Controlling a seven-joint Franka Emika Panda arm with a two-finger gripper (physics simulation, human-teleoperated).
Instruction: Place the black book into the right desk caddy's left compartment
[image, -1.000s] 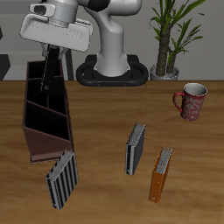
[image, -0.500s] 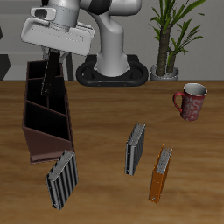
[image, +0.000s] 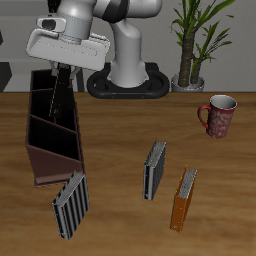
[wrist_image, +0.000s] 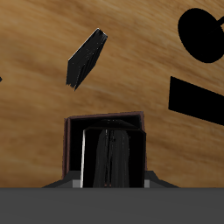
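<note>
Four-section dark reddish-brown wooden right desk caddy (image: 52, 130); thin black book (image: 53, 88) held upright in gripper (image: 56, 72) above, jaws closed.

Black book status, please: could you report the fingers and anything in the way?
Gripper above the right desk caddy, fingers closed. Black book hanging from the gripper over the caddy. Nothing visibly blocking.

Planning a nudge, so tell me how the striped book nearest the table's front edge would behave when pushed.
The striped book stands thin and tall on a narrow edge, so it would probably topple rather than slide. Its flat covers look stiff, so it likely would not flex.
</note>
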